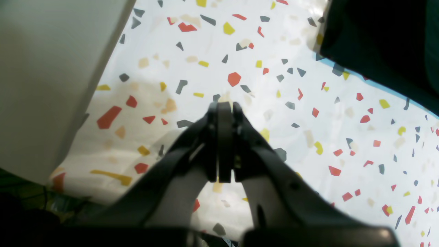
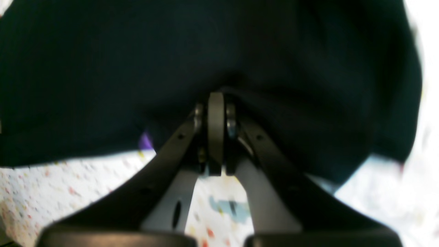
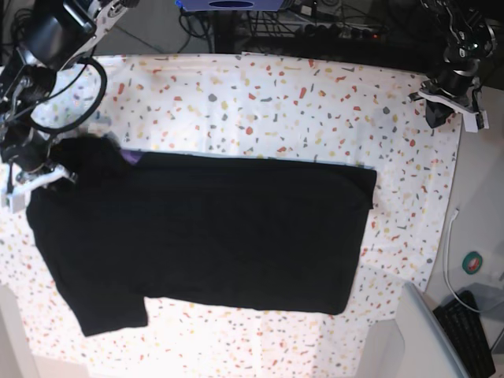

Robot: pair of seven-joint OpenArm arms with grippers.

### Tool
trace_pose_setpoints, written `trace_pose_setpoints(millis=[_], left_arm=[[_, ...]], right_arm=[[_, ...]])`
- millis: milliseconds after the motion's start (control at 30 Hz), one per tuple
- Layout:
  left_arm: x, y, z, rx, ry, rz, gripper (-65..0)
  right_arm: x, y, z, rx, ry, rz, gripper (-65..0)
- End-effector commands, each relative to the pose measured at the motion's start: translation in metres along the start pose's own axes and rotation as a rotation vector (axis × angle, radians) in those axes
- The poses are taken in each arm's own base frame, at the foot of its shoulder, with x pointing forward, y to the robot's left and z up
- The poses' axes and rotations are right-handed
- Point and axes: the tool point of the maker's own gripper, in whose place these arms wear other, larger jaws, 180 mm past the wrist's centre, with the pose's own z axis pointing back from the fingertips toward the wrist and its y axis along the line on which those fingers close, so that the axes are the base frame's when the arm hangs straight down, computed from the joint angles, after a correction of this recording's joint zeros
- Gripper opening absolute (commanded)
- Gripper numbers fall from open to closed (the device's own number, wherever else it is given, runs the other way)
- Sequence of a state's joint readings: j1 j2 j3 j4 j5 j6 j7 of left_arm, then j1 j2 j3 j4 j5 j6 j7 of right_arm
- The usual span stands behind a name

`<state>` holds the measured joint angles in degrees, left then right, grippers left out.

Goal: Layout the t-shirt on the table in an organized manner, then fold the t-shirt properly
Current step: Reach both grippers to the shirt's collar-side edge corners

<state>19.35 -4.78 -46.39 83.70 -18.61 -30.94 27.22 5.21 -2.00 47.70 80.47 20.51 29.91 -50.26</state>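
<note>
The black t-shirt [image 3: 205, 236] lies spread across the flecked table [image 3: 299, 102], one short sleeve at the lower left and its right side folded over. A small purple mark [image 3: 131, 157] shows by the collar. My right gripper [image 3: 69, 164] is at the shirt's upper left corner. In the right wrist view this gripper [image 2: 216, 97] is shut, with the t-shirt [image 2: 205, 51] bunched at its tips and the purple mark [image 2: 145, 140] beside it. My left gripper [image 3: 433, 116] hangs over the table's far right edge, away from the shirt. There it is shut on nothing [image 1: 224, 106], with the t-shirt [image 1: 387, 41] at the top right.
A pale grey panel [image 1: 51, 68] stands beside the table's edge in the left wrist view. Off the table at the lower right are a grey board [image 3: 425, 339], a keyboard [image 3: 472, 331], a white cable [image 3: 449, 252] and a small green disc [image 3: 475, 262]. Cables and equipment [image 3: 315, 24] line the back.
</note>
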Motion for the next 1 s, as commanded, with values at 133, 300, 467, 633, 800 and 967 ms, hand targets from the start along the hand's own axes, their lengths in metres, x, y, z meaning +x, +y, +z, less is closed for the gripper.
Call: trace_pose_setpoints(millis=[133,300,467,633,800,967], left_arm=[[0.014,0.0,0.001,-0.007,-0.045,-0.014,-65.0],[0.013,0.001,0.002,-0.005,-0.041,-0.013,-65.0],[0.012,0.001,0.002,-0.003,-0.039,-0.014,-65.0],[0.002,0.005,0.0,0.034,0.015,-0.091,-65.0],[0.001,0.005,-0.001,0.035,0.022,-0.103,-65.0],[-0.002,-0.003,-0.001,0.026,0.018,-0.086,-65.0]], right_arm=[[0.068,0.019,-0.009,0.025,-0.093,0.049,-65.0],[0.096,0.027,-0.036,0.075,-0.055,0.027,-65.0],[0.114,0.034,-0.06,0.116,-0.062,-0.013,-65.0],[0.116,0.052,-0.072,0.151,-0.011,0.01,-65.0],[0.148,0.064,-0.05,0.228,-0.129,-0.025,-32.7],[0.155,0.072,0.009,0.191,-0.256,0.192,-36.0]])
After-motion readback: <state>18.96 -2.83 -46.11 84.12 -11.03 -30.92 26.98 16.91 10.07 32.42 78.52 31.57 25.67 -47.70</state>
